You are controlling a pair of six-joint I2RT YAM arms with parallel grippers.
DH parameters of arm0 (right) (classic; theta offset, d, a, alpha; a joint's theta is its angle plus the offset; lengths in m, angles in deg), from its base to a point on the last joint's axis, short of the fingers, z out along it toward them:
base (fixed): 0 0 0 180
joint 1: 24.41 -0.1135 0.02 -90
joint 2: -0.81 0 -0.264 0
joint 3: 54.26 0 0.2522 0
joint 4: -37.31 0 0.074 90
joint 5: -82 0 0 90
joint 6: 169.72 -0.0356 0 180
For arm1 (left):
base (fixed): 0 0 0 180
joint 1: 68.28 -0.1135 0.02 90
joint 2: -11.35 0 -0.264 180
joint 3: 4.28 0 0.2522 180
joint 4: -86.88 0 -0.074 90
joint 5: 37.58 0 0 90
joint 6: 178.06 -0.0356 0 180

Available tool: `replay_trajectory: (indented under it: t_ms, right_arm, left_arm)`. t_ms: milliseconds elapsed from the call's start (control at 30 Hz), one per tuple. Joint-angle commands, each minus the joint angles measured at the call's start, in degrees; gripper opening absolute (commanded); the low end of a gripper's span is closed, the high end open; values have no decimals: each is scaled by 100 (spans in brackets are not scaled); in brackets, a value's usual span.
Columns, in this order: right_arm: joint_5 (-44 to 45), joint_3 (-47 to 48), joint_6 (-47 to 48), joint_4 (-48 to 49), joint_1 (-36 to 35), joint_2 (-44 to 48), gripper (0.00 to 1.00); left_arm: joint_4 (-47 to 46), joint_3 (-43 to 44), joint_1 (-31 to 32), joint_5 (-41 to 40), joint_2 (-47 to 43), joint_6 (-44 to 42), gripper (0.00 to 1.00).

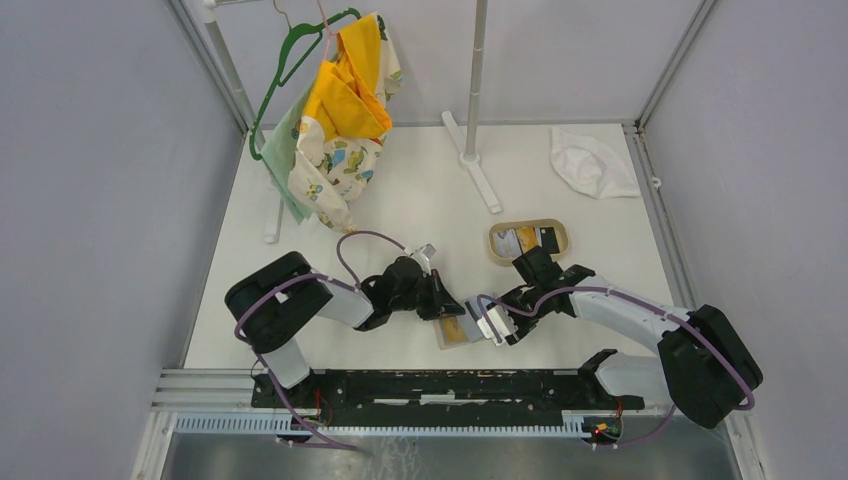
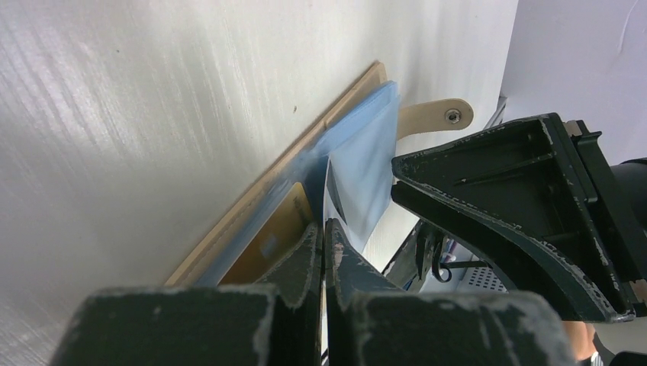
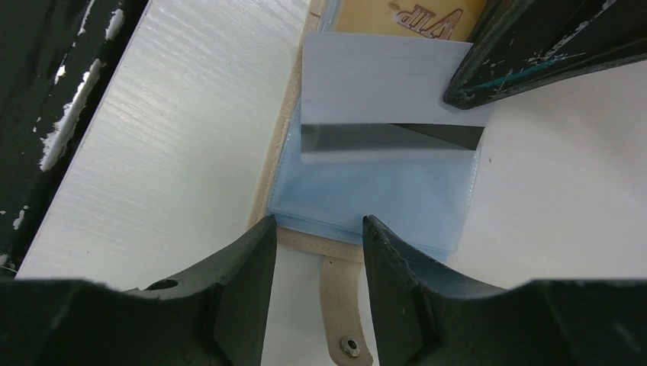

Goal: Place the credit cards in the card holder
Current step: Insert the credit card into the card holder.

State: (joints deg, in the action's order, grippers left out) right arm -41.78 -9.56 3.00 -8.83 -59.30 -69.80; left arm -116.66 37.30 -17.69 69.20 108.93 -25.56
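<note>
The card holder lies open near the table's front edge, tan outside, with light blue sleeves inside. A gold credit card sits in one sleeve. A white-grey card with a dark stripe lies on or in the top sleeve; I cannot tell which. My left gripper is shut on the edge of the white-grey card. My right gripper is open at the holder's edge. Its fingers straddle the snap tab without touching it.
An oval tan tray behind the right gripper holds more cards. A rack with a green hanger and a yellow garment stands at the back left. Its white foot and a white cloth lie further back.
</note>
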Motion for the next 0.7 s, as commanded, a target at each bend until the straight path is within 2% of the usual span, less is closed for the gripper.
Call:
replay_trajectory:
  t_ms: [0,400,667]
  right_arm:
    - [224,26,-20,14,-61,-145,52]
    - [288,39,-190,92,-68,-116,56]
    - [-151,291,-769,121,-70,-94,56]
  left_arm:
    - [314,177,-6,126,128,-407,2]
    - [654,308,-128,254,147,-787,2]
    - [1048,570,-146,214,258,-1211,2]
